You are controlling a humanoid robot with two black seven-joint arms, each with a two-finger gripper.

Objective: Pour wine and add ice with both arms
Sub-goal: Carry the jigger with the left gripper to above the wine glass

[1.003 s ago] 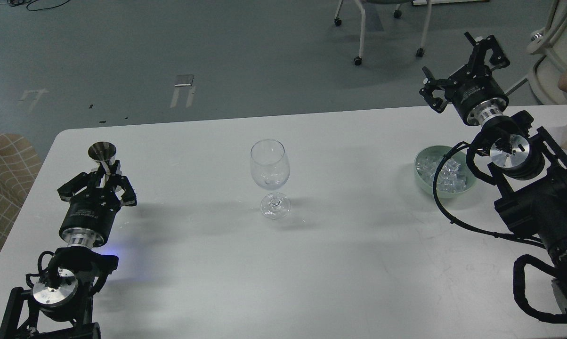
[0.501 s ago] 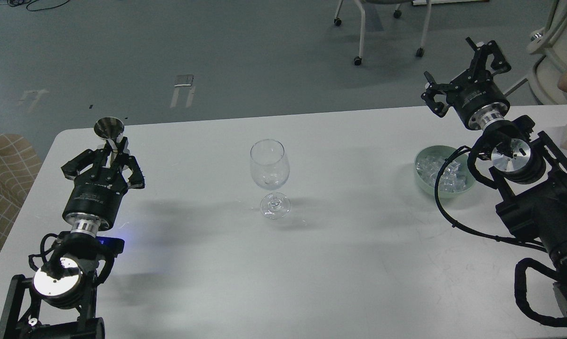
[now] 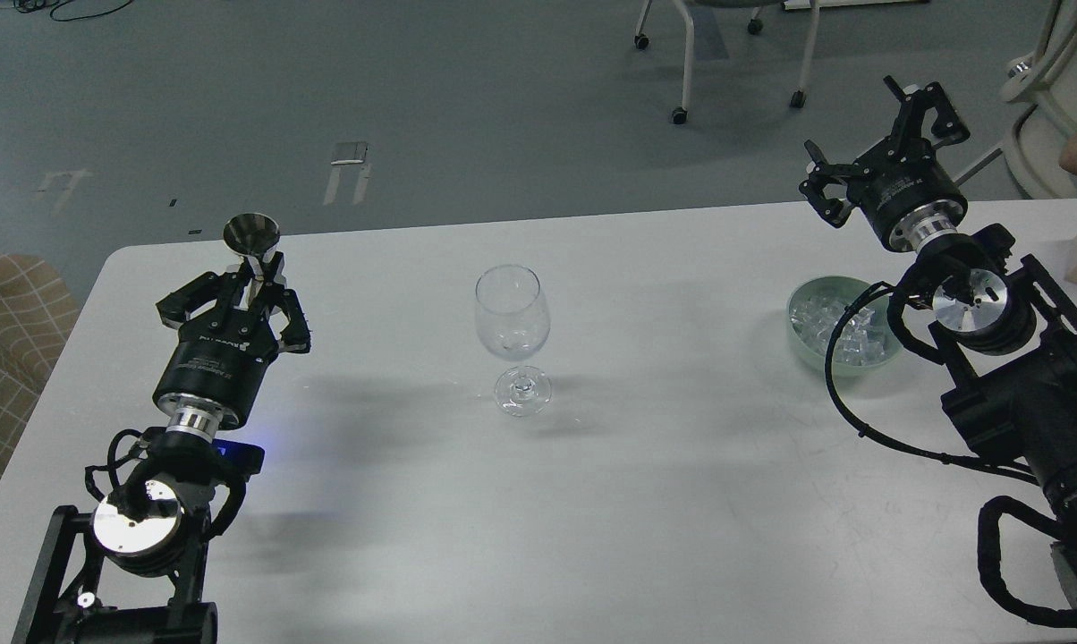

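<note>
Head view: as you look down on the white worktop (image 3: 592,501), both arms reach in from the near edge.
Left tool (image 3: 254,284): clamped on the stem of a metal funnel (image 3: 251,238), wide mouth up, at your far left.
Right tool (image 3: 878,134): fingers spread apart, holding nothing, raised beyond the worktop's far edge.
Wine glass (image 3: 513,335): upright at the centre, well apart from both arms.
Ice (image 3: 838,329): clear cubes heaped in a pale green bowl (image 3: 802,349) at your right, partly behind the right arm's cable.
</note>
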